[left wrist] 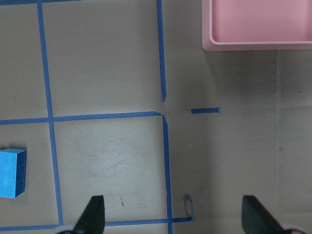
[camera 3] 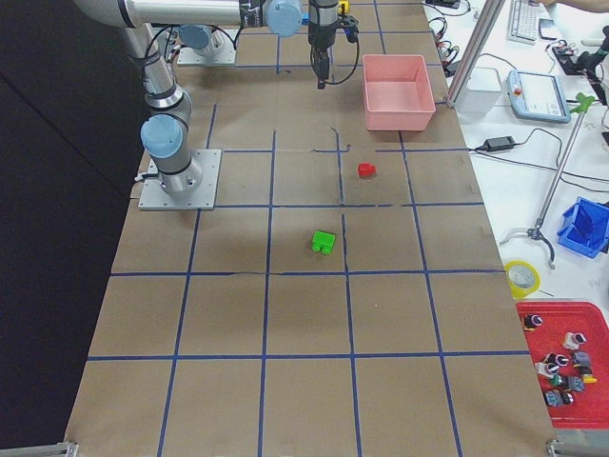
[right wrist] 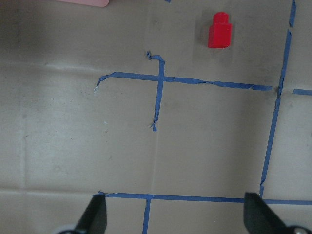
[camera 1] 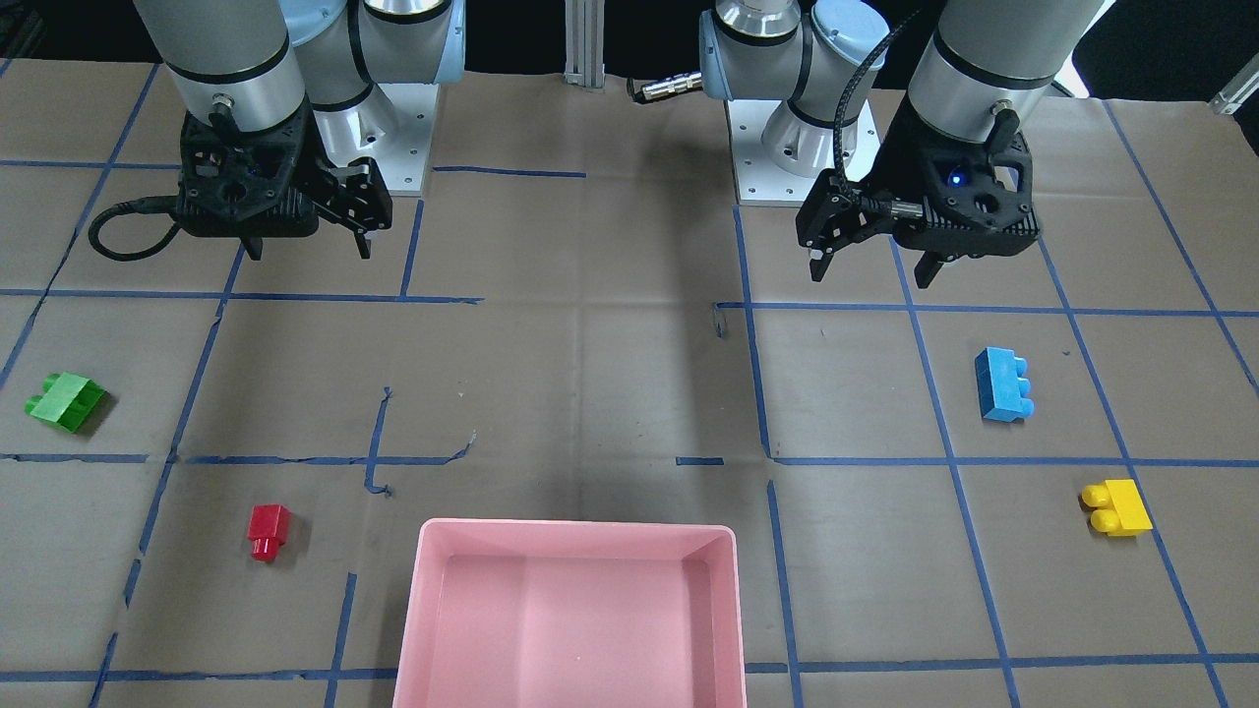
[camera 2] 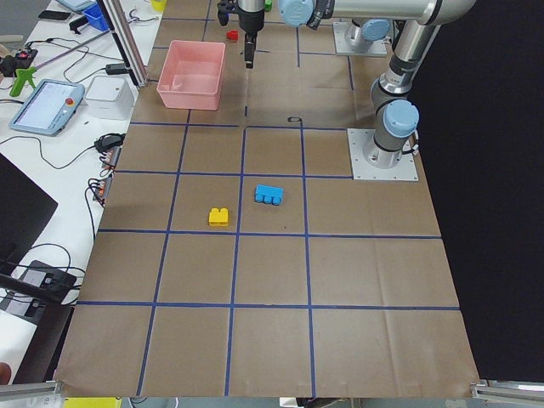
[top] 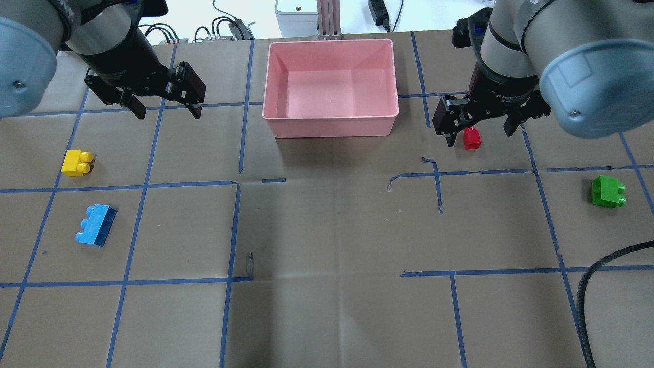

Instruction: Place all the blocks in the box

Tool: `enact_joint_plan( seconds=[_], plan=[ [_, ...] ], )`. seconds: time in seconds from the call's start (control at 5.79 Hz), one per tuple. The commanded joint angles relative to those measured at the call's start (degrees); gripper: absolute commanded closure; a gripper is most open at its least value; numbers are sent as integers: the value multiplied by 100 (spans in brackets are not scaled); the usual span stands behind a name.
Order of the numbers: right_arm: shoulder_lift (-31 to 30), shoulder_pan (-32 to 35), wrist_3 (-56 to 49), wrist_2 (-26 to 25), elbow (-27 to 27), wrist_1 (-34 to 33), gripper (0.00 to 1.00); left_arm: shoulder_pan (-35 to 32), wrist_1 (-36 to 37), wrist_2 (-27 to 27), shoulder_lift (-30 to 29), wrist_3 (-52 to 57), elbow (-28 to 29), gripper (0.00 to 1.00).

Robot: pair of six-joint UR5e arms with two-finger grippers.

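Note:
The pink box (top: pixel 329 43) stands empty at the table's far middle; it also shows in the front view (camera 1: pixel 575 528). The yellow brick (top: pixel 77 162) and the blue brick (top: pixel 96 231) lie on my left side. The red brick (top: pixel 472 138) and the green brick (top: pixel 608 191) lie on my right side. My left gripper (top: pixel 167 112) is open and empty, held high above the table beside the box. My right gripper (top: pixel 480 137) is open and empty, held high. The red brick (right wrist: pixel 220 30) lies well ahead of its fingertips. The blue brick (left wrist: pixel 12 173) shows at the left wrist view's edge.
Brown paper with a blue tape grid (top: pixel 235 184) covers the table. The two arm bases (camera 1: pixel 393 147) (camera 1: pixel 797 157) stand at the robot's side. A black cable (top: pixel 603 276) hangs at the near right. Benches with a tablet (camera 2: pixel 51 106) and bins (camera 3: pixel 571 367) flank the table.

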Motion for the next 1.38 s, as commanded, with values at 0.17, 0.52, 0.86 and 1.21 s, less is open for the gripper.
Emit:
enact_joint_plan(
  seconds=[0.17, 0.52, 0.86, 1.21],
  plan=[
    [-8, -92, -45, 90, -65, 69, 0, 18, 29, 7, 7, 31, 0, 1],
    [-8, -198, -54, 73, -4, 104, 0, 18, 37, -1, 7, 32, 0, 1],
    [54, -181, -63, 90, 5, 104, 0, 140, 38, -19, 69, 84, -35, 1],
    [71, -181, -63, 99, 5, 43, 0, 1171, 37, -28, 78, 1315, -148, 1]
  ],
)
